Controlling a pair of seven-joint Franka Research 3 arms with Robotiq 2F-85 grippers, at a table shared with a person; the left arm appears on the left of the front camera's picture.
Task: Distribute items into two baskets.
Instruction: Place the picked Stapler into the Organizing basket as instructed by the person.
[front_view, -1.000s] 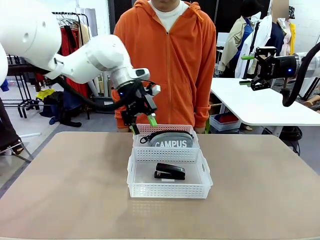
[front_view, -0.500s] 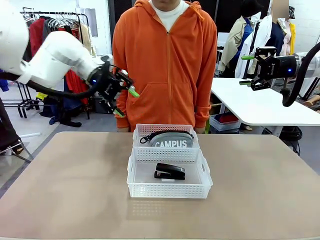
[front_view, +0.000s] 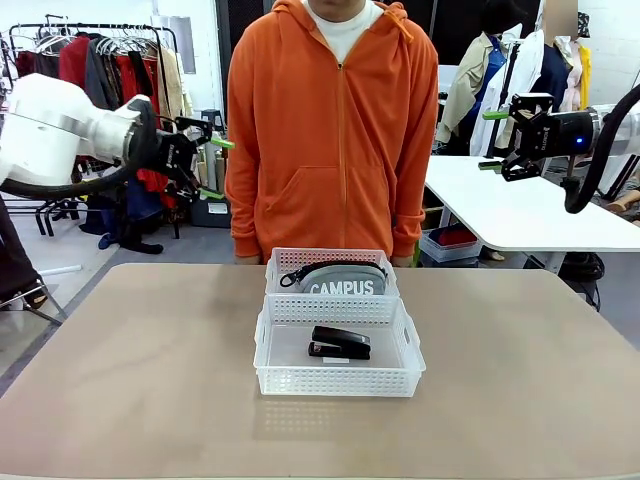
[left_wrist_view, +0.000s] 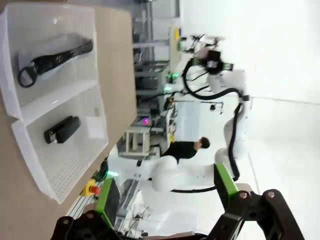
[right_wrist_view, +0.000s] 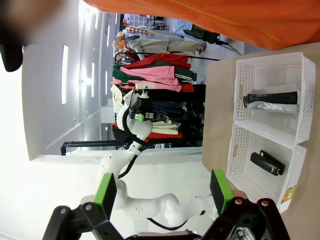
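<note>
Two white lattice baskets sit touching end to end at the middle of the tan surface (front_view: 130, 380), one behind the other as seen from the robot's side. The far basket (front_view: 283, 260), nearer the person in the orange hoodie (front_view: 330, 130), holds the grey pouch (front_view: 343, 280) with "CAMPUS" in white on its side and a black zipper and loop along its top. The near basket (front_view: 335, 378) holds the small black stapler (front_view: 340, 343), lying flat on the basket floor, roughly in the middle.

The left claw (front_view: 212, 168) hangs in the air at the left of the front view, well above the surface and well apart from the baskets, level with the person's elbow. Its green-padded fingers are spread, with nothing between them. In the left wrist view the claw's own fingers (left_wrist_view: 224, 185) rise from the bottom edge, wide apart and empty, with both baskets seen sideways at upper left.

The right claw (front_view: 492, 140) is raised at the far right, over a white table (front_view: 520, 215) behind the work surface, fingers spread and empty. The right wrist view shows its green pads (right_wrist_view: 105, 192) apart, with the baskets at the right edge.
</note>
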